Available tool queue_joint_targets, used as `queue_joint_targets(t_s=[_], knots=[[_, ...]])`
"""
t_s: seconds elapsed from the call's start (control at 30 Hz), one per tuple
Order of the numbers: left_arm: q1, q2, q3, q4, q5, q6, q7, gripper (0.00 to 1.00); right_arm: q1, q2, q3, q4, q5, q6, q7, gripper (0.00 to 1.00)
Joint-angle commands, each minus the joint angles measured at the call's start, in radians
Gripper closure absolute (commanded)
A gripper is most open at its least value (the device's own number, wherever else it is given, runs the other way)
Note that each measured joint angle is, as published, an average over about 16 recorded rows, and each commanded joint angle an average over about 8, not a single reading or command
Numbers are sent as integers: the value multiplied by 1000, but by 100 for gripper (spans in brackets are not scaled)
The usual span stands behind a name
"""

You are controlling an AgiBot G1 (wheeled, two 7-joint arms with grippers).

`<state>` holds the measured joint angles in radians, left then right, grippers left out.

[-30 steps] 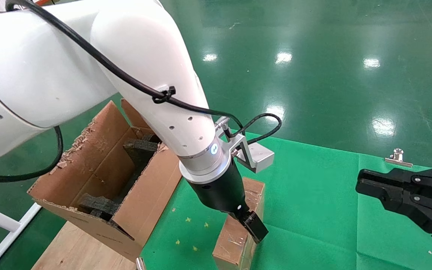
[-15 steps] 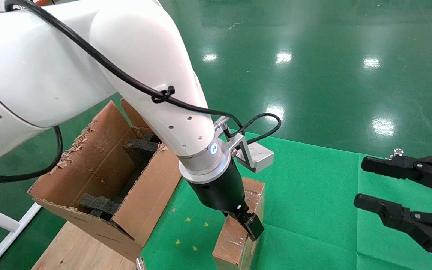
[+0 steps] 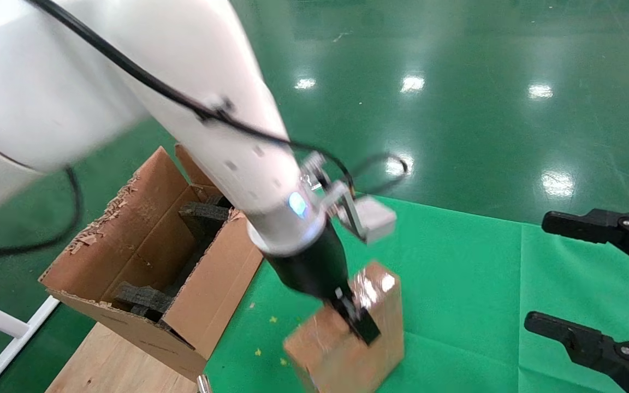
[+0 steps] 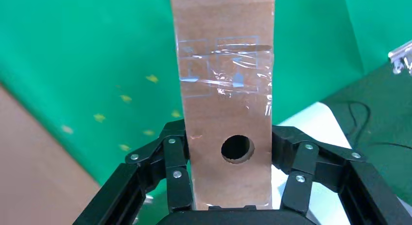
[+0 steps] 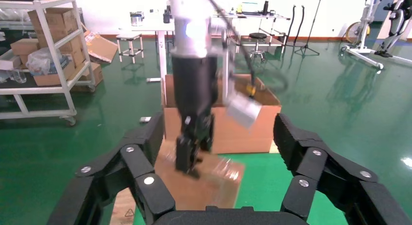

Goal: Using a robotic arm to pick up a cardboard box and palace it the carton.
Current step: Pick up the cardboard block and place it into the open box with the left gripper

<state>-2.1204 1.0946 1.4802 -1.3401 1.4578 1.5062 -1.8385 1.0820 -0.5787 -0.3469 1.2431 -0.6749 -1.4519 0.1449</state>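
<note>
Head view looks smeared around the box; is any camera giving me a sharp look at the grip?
Head view: left arm and cardboard box motion-blurred. Left wrist view: sharp, left gripper clamped on the box, tape glinting. Right wrist view: box blurred too.

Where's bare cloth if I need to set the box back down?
Bare green cloth lies between the cardboard box, held in the left hand, and the open right hand. It is clear of the carton, with dark foam pieces inside.
</note>
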Motion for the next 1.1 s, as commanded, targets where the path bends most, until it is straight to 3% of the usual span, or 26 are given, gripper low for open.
queue_joint_targets(t_s=[0.03,0.37,0.63,0.87,1.1], knots=[[-17,-20,-8,-1,-8,5,35,100,0,0,0,0,0,0,0,0],[-247,-236,-111,17,-1,33,287,100,0,0,0,0,0,0,0,0],[-382,-345,-66,96,154,66,456,100,0,0,0,0,0,0,0,0],[-335,-404,26,216,266,30,553,100,0,0,0,0,0,0,0,0],[-187,-438,60,368,251,-79,621,100,0,0,0,0,0,0,0,0]])
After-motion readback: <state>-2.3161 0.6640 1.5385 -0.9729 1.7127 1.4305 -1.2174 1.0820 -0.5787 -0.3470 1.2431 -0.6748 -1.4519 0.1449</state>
